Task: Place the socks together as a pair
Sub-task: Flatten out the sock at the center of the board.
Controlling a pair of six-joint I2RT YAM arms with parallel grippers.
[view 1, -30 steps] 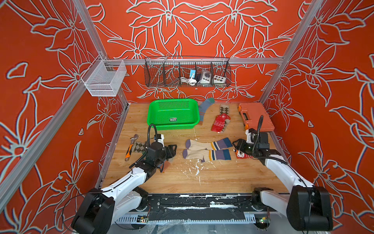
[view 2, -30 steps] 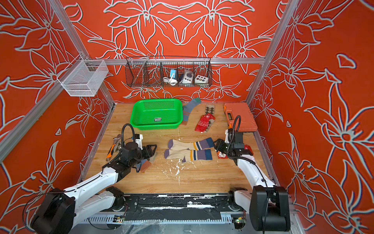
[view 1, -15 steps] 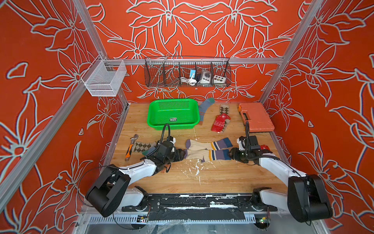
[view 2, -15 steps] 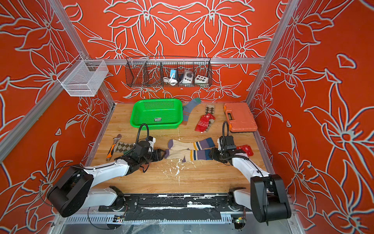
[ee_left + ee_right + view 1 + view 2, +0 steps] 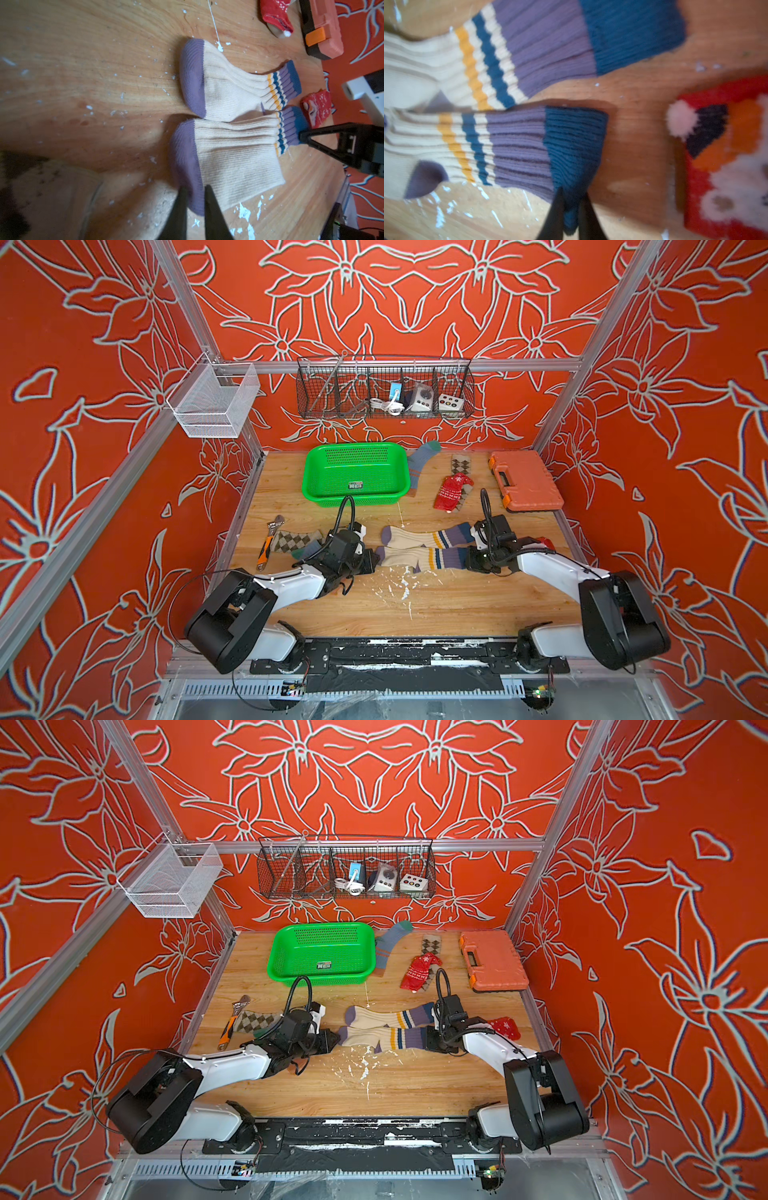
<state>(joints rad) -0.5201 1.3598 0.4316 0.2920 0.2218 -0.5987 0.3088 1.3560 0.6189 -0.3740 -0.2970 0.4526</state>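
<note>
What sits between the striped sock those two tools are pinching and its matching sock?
Nothing visible. The left tool pinches the near striped sock at its purple toe, and the right tool pinches its navy cuff. The far striped sock lies right beside it, their edges touching at mid-length.

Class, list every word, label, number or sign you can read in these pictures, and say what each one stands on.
No text here can be read.
Sticker on the green basket: print too small to read.
White button box in the wire rack: markings too small to read.
Red sock: knitted pattern, no legible letters.
Striped sock: stripes only.
</note>
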